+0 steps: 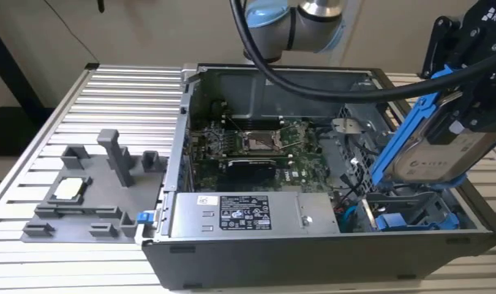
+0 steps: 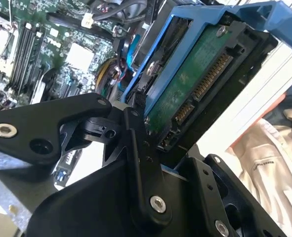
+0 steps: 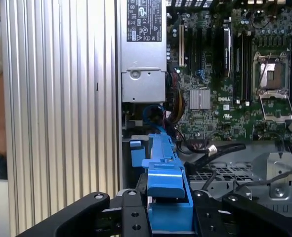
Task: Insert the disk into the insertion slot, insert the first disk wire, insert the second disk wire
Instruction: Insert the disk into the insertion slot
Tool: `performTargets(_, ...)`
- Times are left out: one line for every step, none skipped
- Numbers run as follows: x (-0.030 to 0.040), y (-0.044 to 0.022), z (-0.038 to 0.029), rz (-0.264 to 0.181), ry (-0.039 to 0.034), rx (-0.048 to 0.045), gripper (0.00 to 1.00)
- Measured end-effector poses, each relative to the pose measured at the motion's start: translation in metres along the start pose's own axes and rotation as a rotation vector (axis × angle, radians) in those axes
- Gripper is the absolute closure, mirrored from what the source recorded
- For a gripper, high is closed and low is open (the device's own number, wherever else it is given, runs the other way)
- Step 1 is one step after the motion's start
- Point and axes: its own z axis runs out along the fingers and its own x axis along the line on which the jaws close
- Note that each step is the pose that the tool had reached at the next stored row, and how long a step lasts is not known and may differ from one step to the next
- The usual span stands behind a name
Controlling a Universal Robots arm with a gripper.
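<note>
**A:** The black claw (image 1: pixel 475 92) is high at the exterior view's right, closed firmly on the disk (image 1: pixel 444 153), a flat rectangular silver-grey hard drive clipped in a bright blue plastic frame.

**B:** And look at that tilt! It hangs steeply over the corner of the open black computer case (image 1: pixel 313 263), gripped at its upper end.

**A:** In the second wrist view the disk (image 2: pixel 195 84) shows its green circuit-board underside and a row of connector pins, with the claw (image 2: pixel 170 153) pressing in from both sides.

**B:** The first wrist view has the disk (image 3: pixel 163 173) edge-on, blue frame sandwiched in the claw (image 3: pixel 168 217).

**A:** And the insertion slot (image 1: pixel 411 211)?

**B:** It's the rectangular bay of the grey sheet-metal drive cage, right below the disk's lower end, with blue fittings inside. The disk isn't seated in it. Whether the low end touches the cage, I can't tell.

**A:** Beside the cage lies the silver labelled power-supply box (image 1: pixel 240 214), with the green motherboard (image 1: pixel 256 153) behind it.

**B:** Out on the ribbed aluminium surface (image 1: pixel 109 92), right beside the case, stands a grey plastic fixture (image 1: pixel 93 184).
</note>
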Motion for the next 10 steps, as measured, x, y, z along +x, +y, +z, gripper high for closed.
performTargets(0.0004,0.0,0.0013,0.0,-0.0001,0.0,0.67)
performTargets(0.0008,0.0,0.0026,0.0,0.0,0.0,0.67)
performTargets(0.0012,-0.0001,0.0039,0.0,-0.0001,0.0,0.67)
performTargets(0.0015,-0.0001,0.0052,0.0,0.0,0.0,0.67)
performTargets(0.0019,-0.0001,0.0064,0.0,0.0,0.0,0.67)
performTargets(0.0024,-0.0002,0.0078,0.0,0.0,0.0,0.67)
performTargets(0.0028,-0.0002,0.0089,0.0,0.0,0.0,0.67)
performTargets(0.0033,-0.0002,0.0101,0.0,0.0001,0.0,0.67)
performTargets(0.0039,-0.0002,0.0114,0.0,-0.0001,0.0,0.67)
performTargets(0.0044,-0.0002,0.0126,0.0,-0.0001,0.0,0.67)
